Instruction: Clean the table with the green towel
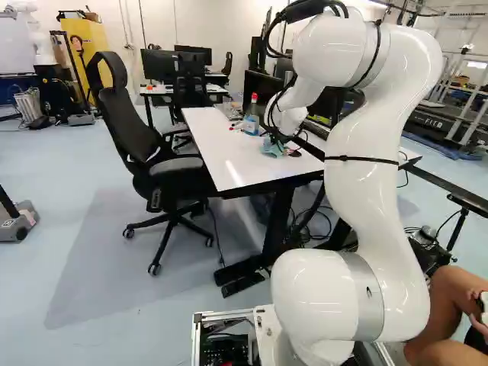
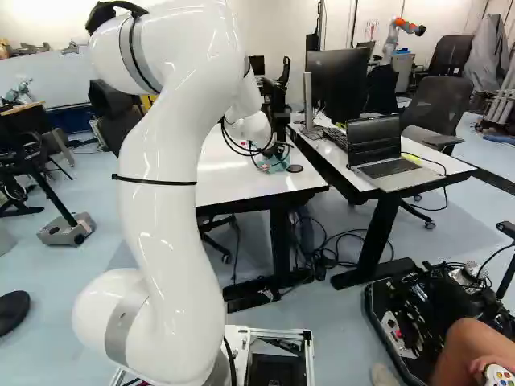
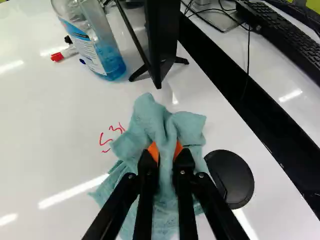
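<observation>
Over the white table, my gripper is lowered at the near right part in the left base view. In the wrist view the gripper is shut on the green towel, a fold of it pinched between the orange pads. The towel lies bunched and spread on the tabletop around and under the fingers. Red marks show on the white surface right beside the towel. In the right base view the towel sits near the table's edge.
A spray bottle with blue liquid, markers and a black stand are ahead of the gripper. A round black cap is beside the towel. An office chair stands at the table's left; a laptop is on the neighbouring table.
</observation>
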Motion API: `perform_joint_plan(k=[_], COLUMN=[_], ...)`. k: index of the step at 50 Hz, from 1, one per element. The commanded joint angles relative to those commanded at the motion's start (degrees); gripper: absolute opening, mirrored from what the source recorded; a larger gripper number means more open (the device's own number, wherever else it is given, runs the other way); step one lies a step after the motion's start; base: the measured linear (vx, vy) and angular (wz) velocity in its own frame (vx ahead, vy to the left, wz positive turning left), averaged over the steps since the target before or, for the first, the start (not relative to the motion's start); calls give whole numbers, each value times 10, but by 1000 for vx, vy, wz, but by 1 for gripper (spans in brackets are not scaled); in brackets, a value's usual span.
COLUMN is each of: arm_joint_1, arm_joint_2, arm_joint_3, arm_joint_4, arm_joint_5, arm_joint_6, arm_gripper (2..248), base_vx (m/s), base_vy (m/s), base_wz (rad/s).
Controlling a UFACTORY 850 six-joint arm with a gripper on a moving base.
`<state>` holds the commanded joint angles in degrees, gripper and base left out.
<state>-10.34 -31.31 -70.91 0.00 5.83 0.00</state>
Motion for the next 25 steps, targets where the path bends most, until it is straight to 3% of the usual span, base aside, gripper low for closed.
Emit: perform_joint_plan(k=[25], arm_joint_1=[7], arm_joint_2=[-12], arm_joint_3=[-16], arm_joint_4=[0], arm_joint_5=[1], arm_joint_6=[0], arm_gripper=[49], base_vx=[0], base_vy=[0], base_wz=[0])
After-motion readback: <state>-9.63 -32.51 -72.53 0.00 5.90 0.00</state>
